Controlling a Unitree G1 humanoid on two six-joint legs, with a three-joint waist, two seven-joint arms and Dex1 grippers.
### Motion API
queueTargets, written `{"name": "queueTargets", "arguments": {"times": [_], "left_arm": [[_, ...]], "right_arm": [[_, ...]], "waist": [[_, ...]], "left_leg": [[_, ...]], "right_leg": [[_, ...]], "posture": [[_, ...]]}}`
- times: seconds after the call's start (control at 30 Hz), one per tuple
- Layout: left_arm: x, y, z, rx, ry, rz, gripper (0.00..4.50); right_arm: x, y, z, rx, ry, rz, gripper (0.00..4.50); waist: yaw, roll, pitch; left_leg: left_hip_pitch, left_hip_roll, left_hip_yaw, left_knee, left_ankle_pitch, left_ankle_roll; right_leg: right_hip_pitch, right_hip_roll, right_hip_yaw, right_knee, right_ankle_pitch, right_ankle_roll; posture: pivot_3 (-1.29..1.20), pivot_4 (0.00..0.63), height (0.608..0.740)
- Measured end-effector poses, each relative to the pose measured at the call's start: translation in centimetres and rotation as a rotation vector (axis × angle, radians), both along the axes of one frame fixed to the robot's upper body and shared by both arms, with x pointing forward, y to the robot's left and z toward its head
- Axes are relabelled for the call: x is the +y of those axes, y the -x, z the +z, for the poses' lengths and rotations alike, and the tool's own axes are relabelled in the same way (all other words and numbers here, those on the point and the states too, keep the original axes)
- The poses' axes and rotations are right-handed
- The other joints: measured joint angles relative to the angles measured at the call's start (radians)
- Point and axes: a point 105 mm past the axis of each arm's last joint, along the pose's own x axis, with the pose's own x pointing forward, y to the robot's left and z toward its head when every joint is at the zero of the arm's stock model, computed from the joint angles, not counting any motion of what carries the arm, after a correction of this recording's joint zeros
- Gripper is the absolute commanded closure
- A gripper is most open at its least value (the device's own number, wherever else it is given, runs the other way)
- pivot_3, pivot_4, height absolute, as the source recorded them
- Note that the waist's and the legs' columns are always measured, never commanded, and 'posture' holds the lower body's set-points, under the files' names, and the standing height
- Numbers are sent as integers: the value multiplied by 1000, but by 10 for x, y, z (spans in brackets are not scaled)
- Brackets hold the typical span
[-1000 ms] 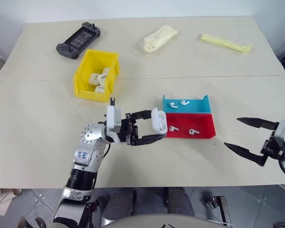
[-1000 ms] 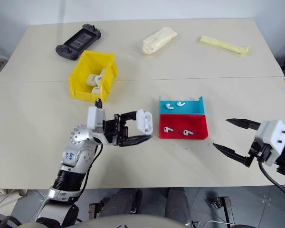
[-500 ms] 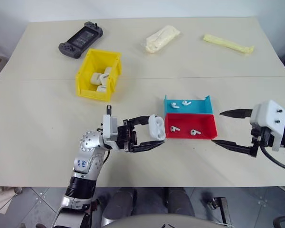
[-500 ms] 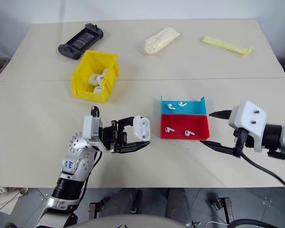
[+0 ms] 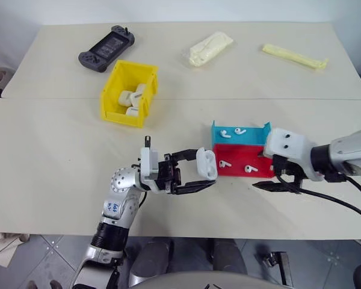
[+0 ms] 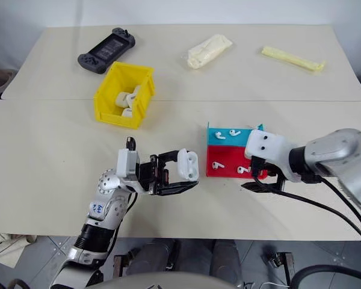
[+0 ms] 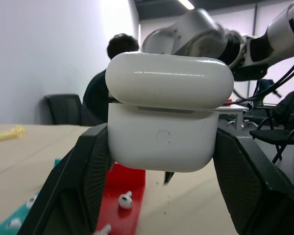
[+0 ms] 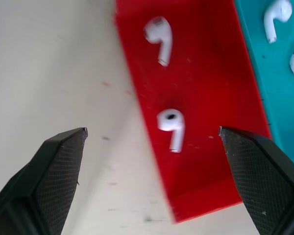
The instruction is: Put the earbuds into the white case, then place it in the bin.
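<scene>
Beige table (image 5: 54, 162) (seam across), left gripper (image 5: 200, 175) clamping white case (image 5: 206, 164), right gripper (image 8: 152, 142) spread wide.

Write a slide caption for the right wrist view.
Open right gripper above an earbud in the red tray.

Light was bright and even over the pale desk (image 5: 60, 156), with only soft, short shadows under the fingers (image 5: 189, 187). A ceiling strip (image 7: 186, 4) glared in the left wrist view; the room beyond the fingers lay out of focus, and the glossy white case (image 7: 169, 117) between them carried a soft sheen.
</scene>
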Motion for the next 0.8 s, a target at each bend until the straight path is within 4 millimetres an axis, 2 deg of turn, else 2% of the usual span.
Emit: {"name": "queueTargets", "arguments": {"times": [0.03, 0.1, 0.27, 0.8], "left_arm": [[-1, 0, 0, 0, 2, 0, 1710], [-1, 0, 0, 1, 1, 1, 1710], [0, 1, -3, 11, -3, 9, 1710], [0, 1, -7, 45, 2, 33, 1710]], "right_arm": [[-1, -3, -3, -4, 19, 1, 0], [-2, -7, -9, -4, 50, 6, 398], [2, -17, -16, -8, 93, 37, 1946], [9, -26, -19, -32, 138, 75, 1946]], "waist": [[-1, 0, 0], [0, 0, 0], [-2, 0, 0], [-3, 0, 0]], "left_leg": [[0, 0, 0, -1, 0, 0], [-2, 0, 1, -1, 0, 0], [-2, 0, 2, -1, 0, 0], [-2, 0, 2, 0, 0, 0]], "right_leg": [[-1, 0, 0, 0, 0, 0], [-3, 0, 0, 1, 0, 0], [-5, 0, 1, 2, 0, 0], [-5, 1, 2, 2, 0, 0]], "posture": [[0, 150, 740], [0, 150, 740], [0, 150, 740], [0, 150, 740]]}}
